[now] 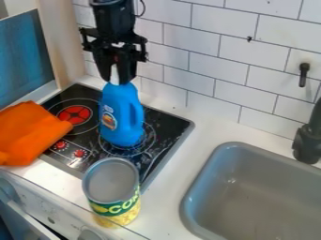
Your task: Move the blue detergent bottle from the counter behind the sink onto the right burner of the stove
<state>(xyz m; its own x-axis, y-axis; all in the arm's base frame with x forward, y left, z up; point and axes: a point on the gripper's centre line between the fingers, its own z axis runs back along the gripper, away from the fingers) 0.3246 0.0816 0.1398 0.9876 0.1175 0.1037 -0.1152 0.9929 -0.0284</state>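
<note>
1 gripper point(119, 80), fingers slightly apart, closed on the white cap of 1 bottle point(120, 115). Bottle: smooth blue plastic, moulded handle, upright over a ring on the glossy black cooktop point(174, 125). 1 can point(112, 183), ridged metal rim, yellow-green label, at the cooktop's front corner. 1 orange cloth point(31, 133), soft, folded, over the left side. 2 red knobs. 1 grey sink point(199, 187), rounded corners, right of the cooktop.

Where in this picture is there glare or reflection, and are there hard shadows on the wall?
Camera view: a small bright highlight on the inner wall of the sink; pale marks on the black stove top, perhaps partly reflections; the wall tiles look softly lit, without hard-edged shadows.
</note>
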